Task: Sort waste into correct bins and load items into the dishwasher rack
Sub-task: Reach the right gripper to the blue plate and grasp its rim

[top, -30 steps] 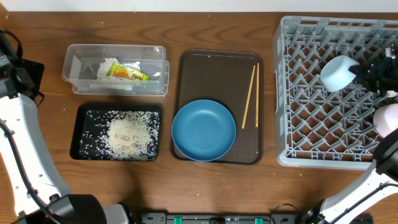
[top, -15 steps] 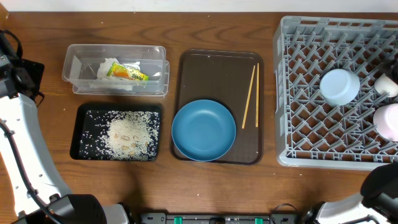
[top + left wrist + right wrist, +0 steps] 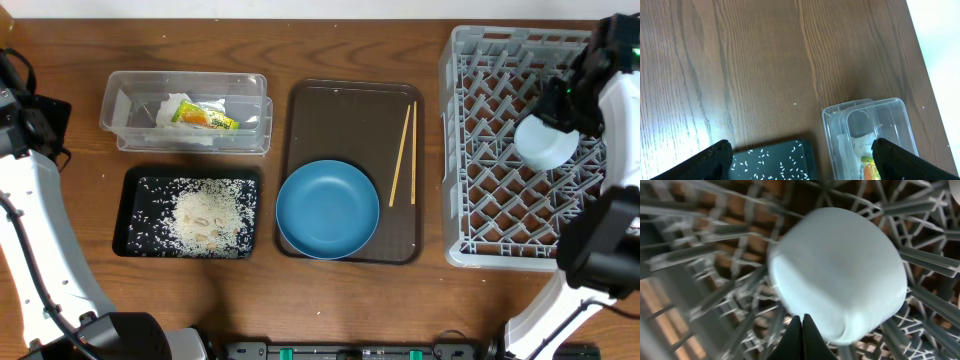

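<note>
Currently logged, right pincer (image 3: 802,330): tips pressed together, holding nothing. Just beyond the tips is the bowl (image 3: 840,270), light blue, mouth down, seated among the pegs of the rack (image 3: 700,280). Whether tips and bowl touch cannot be told.

Next, left pincer (image 3: 805,162): fingers (image 3: 715,160) spread wide, empty, held above the table (image 3: 740,60).
- Between the two fingers is a corner of the black tray (image 3: 807,150), strewn with rice (image 3: 205,218).
- Toward the right-hand finger is the tub (image 3: 890,107), clear and just beyond the black tray's corner. It holds the napkin (image 3: 857,147) and the wrapper (image 3: 868,171).

Lastly, between the two pincers and well apart from both is the brown tray (image 3: 350,110), flat on the table.
- On it, nearer the left pincer, lies the dish (image 3: 327,210), dark blue and upright, reaching the tray's rim.
- On it, nearer the right pincer, lie the two chopsticks (image 3: 402,155), side by side and clear of the dish.
</note>
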Action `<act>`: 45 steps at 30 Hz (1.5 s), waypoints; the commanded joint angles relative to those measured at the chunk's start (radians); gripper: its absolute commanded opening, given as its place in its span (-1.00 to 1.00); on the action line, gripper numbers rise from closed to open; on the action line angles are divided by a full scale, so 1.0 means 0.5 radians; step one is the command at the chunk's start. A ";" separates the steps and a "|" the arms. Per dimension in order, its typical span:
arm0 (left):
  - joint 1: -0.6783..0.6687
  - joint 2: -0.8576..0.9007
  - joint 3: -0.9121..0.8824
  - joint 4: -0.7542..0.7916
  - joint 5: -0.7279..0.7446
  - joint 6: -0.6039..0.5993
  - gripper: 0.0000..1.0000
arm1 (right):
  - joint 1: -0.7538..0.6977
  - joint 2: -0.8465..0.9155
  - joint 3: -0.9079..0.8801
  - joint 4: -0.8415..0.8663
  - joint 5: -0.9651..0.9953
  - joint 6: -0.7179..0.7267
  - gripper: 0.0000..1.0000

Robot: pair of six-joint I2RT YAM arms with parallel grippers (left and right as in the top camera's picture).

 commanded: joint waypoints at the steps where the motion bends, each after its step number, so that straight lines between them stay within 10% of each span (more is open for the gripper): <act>1: 0.007 0.004 0.007 -0.007 -0.010 0.012 0.83 | -0.027 0.064 -0.002 -0.006 0.256 0.150 -0.98; 12: 0.007 0.004 0.007 -0.007 -0.010 0.012 0.84 | -0.133 -0.088 0.029 -0.080 0.497 0.286 -0.98; 18: 0.007 0.004 0.007 -0.007 -0.010 0.012 0.84 | -0.006 -0.369 0.029 -0.088 -0.344 -0.106 -0.96; 24: 0.007 0.004 0.007 -0.007 -0.010 0.012 0.84 | 0.439 -0.483 0.029 -0.053 -0.812 -0.510 0.16; 45: 0.007 0.004 0.007 -0.007 -0.010 0.012 0.84 | 2.174 0.260 0.021 -0.023 -0.406 -0.529 -0.03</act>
